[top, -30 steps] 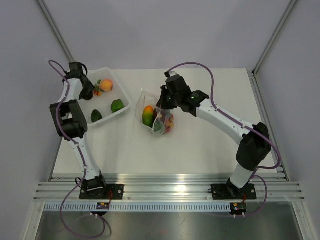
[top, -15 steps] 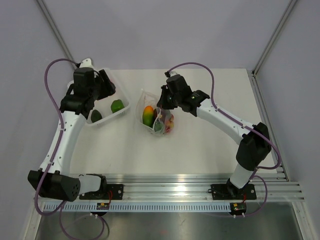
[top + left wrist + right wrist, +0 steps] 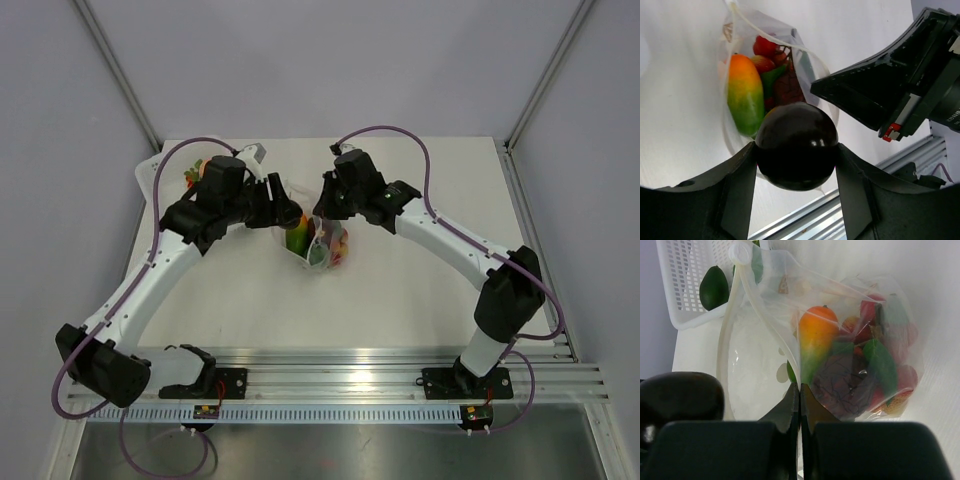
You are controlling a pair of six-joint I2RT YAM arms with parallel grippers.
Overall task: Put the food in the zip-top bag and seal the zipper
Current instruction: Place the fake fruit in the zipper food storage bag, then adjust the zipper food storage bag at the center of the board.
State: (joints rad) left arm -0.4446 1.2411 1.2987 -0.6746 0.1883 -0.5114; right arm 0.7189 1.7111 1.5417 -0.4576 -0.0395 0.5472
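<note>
Left tool (image 3: pixel 796 167) has swung over clamping a glossy dark-purple fruit (image 3: pixel 796 142); right tool (image 3: pixel 800 392) pinches the crinkly bag (image 3: pixel 760 365).

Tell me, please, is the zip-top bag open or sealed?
Open: the zip-top bag shows its zipper strips spread in a wide loop, jaws of the right gripper pinching one lip.

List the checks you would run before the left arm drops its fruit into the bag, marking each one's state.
1. The left gripper clamps the dark purple fruit: ok.
2. The right gripper pinches the edge of the zip-top bag: ok.
3. Bag mouth held open: ok.
4. Room inside beside the mango: ok.
5. Fruit squarely over the mouth: cannot tell.
6. The zipper pressed shut: not ok, comes later.
</note>
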